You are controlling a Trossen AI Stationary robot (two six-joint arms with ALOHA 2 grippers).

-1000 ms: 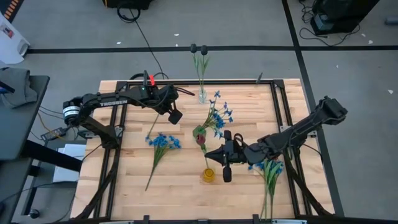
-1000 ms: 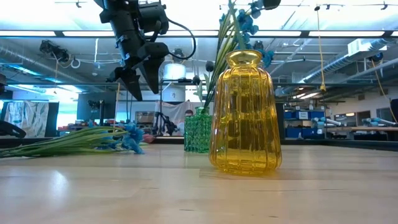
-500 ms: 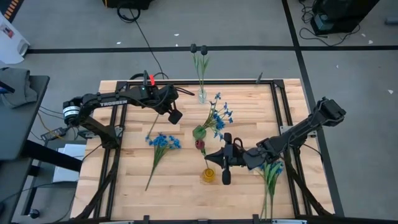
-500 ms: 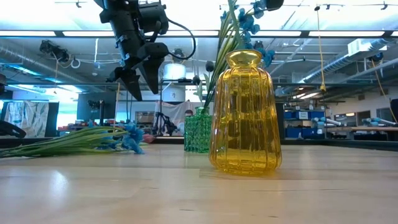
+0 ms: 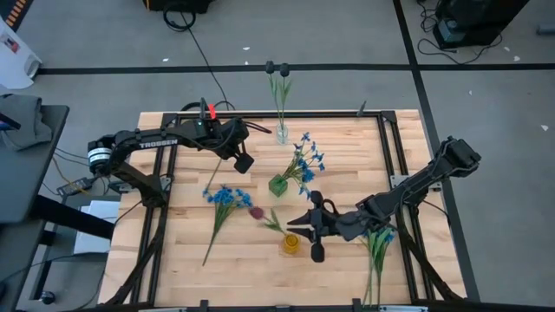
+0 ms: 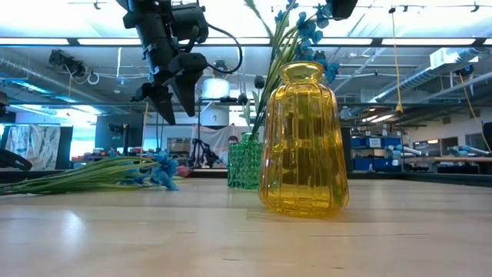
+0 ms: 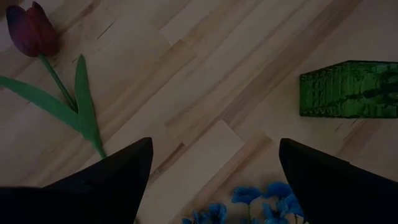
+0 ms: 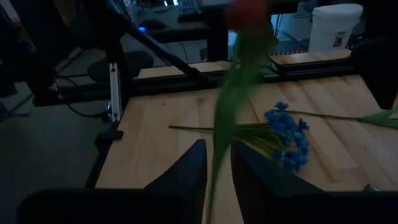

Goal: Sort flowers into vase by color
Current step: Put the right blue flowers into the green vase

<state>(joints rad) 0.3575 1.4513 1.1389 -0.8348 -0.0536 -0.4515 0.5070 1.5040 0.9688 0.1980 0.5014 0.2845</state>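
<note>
The right gripper [image 5: 305, 224], fingers opening to let go of the stem of a dark red tulip [image 5: 257, 212], hovers just beside the yellow vase [image 5: 290, 244] near the worktop's front edge. The left gripper [image 5: 245, 162] hangs over mid-table with jaws apart. Blue sprays [image 5: 227, 198] lie on the wood left of centre.

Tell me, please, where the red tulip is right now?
In the high view, the red tulip rests in the yellow vase, its bud leaning toward the loose blue flowers.
</note>
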